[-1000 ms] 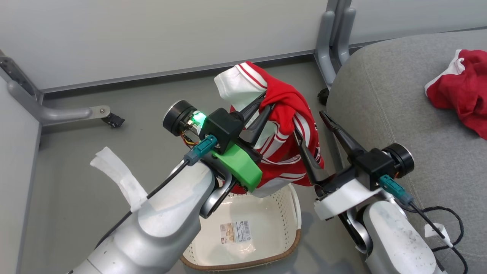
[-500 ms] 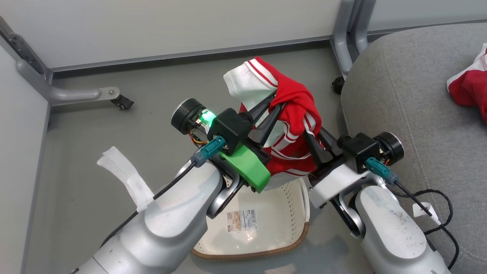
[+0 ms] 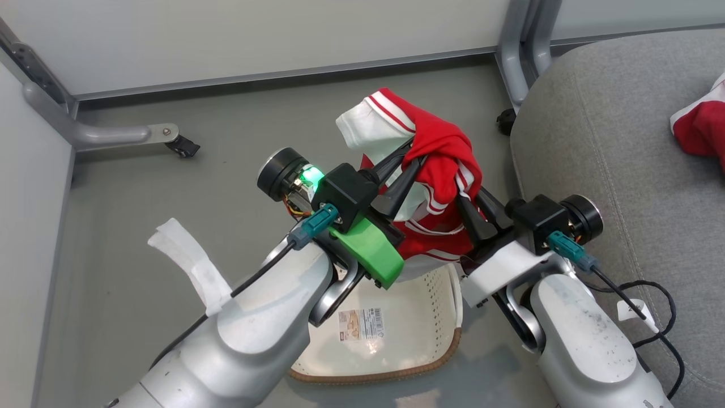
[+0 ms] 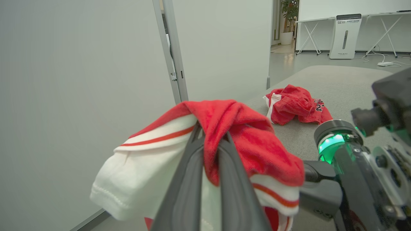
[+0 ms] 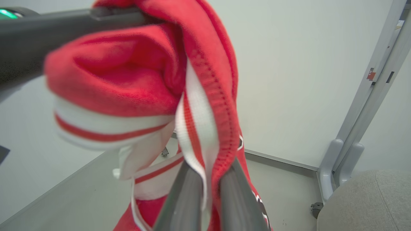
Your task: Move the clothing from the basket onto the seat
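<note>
Red garment (image 3: 444,150) held up by both grippers over the basket (image 3: 450,340), beside the seat (image 3: 595,141).

Left gripper (image 3: 409,158): fingers pressed together on a bunched fold of the red garment. Right gripper (image 5: 210,166): pinched on its white-striped edge. Cloth hangs between the two, above the basket's far end. Basket sits on the floor (image 3: 226,170), label sticker (image 3: 362,324) showing inside. Second garment (image 4: 293,104) lies crumpled on the grey seat, to the robot's right, well apart from the one held.
</note>
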Tool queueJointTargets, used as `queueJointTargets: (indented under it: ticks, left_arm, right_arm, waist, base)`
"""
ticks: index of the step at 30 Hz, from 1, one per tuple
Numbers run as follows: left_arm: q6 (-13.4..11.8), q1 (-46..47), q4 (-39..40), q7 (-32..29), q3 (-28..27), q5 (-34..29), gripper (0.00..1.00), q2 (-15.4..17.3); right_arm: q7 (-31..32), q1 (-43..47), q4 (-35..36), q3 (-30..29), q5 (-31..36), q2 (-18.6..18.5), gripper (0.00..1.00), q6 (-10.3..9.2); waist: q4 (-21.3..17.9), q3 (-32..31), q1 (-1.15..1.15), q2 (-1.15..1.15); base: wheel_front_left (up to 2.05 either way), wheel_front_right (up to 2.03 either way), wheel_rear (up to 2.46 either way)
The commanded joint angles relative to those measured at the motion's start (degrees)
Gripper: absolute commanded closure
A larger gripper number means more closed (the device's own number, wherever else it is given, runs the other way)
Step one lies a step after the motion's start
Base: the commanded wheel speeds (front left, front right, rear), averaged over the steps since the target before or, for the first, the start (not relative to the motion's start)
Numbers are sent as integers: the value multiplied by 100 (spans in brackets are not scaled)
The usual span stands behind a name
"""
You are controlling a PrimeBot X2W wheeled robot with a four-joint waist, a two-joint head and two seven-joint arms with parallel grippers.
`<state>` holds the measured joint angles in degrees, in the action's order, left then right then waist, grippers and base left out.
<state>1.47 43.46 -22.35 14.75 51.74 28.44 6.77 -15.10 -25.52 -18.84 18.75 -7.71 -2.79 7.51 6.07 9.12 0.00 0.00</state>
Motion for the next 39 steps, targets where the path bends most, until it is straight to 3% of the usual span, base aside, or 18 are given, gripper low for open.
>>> queueJointTargets:
  ticks: [1, 11, 12, 13, 14, 28, 39]
  left_arm:
    - [13, 73, -9, 31, 4, -17, 100, -4]
    - [16, 67, -81, 38, 87, -39, 100, -11]
    - [3, 69, -90, 39, 94, -43, 74, -15]
    - [16, 67, -108, 29, 123, -52, 17, -21]
    - [22, 69, -112, 28, 128, -54, 0, -25]
    - [-46, -6, -29, 44, 99, -163, 0, 14]
    - [-77, -132, 155, 45, 2, -297, 0, 135]
  right_arm:
    - [-9, -63, 22, -22, -35, -19, 100, -4]
    - [-9, -87, 23, -67, -79, -19, 100, -4]
    - [-9, -89, 24, -72, -81, -19, 100, -4]
    - [-9, -89, 24, -80, -82, -19, 100, -4]
    - [-9, -89, 23, -84, -82, -19, 100, -4]
    - [-10, 85, 93, -439, -19, -19, 100, -4]
    - [-10, 312, 402, -722, 14, -18, 100, -4]
  waist:
    - [7, 9, 0, 0]
    - [7, 4, 0, 0]
    - [6, 2, 0, 0]
    - [7, -3, 0, 0]
    - [7, -3, 0, 0]
    - [-76, 7, 0, 0]
    - [-780, 183, 0, 0]
  base:
    - [0, 0, 0]
    - [0, 0, 0]
    - [0, 0, 0]
    - [0, 0, 0]
    - [0, 0, 0]
    - [0, 0, 0]
    - [0, 0, 0]
